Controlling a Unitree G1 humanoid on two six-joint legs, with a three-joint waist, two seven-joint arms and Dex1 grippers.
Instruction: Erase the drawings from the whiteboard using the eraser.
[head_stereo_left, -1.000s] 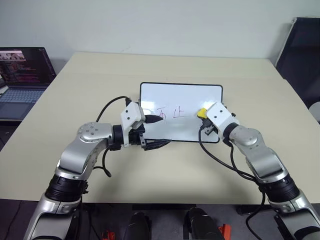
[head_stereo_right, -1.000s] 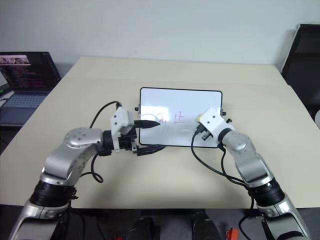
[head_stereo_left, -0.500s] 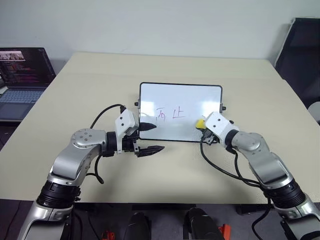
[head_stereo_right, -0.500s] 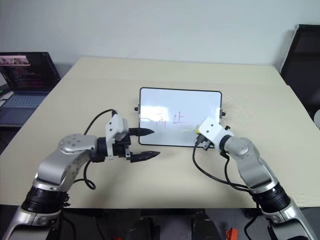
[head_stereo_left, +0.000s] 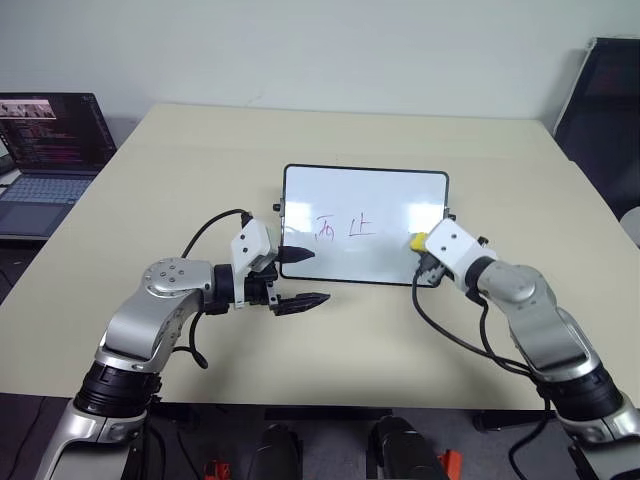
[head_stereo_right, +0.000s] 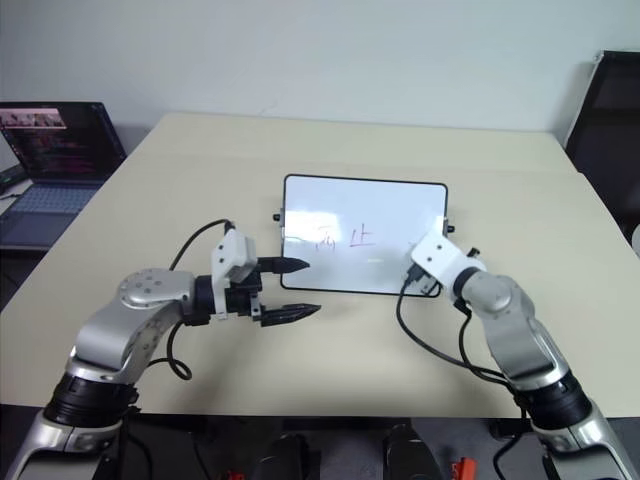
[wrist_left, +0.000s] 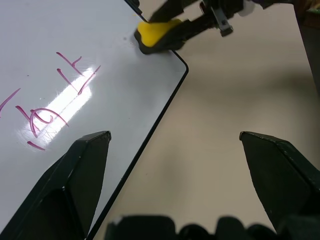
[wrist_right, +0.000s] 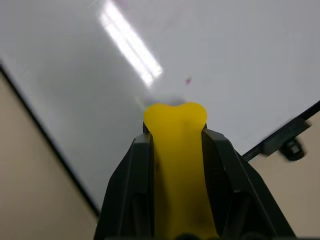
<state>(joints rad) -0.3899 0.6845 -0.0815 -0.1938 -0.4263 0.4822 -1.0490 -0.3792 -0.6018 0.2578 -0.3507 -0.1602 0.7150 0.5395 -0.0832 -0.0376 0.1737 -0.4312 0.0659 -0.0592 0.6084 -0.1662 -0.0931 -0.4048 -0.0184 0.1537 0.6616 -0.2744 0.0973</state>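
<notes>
right claw (head_stereo_left: 420, 243) clamped on eraser (wrist_left: 159, 35), dropped back to whiteboard (head_stereo_left: 366, 190) right edge | left claw (head_stereo_left: 302, 276) wide open, empty | drawings (head_stereo_left: 343, 226) intact, wiping still pending

Laptop (head_stereo_left: 45, 150) cut off at frame edge; drawings (head_stereo_left: 345, 226) too small to read.

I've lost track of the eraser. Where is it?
The eraser is clamped in the right hand, at the whiteboard's near right corner, to the right of the drawings.
</notes>
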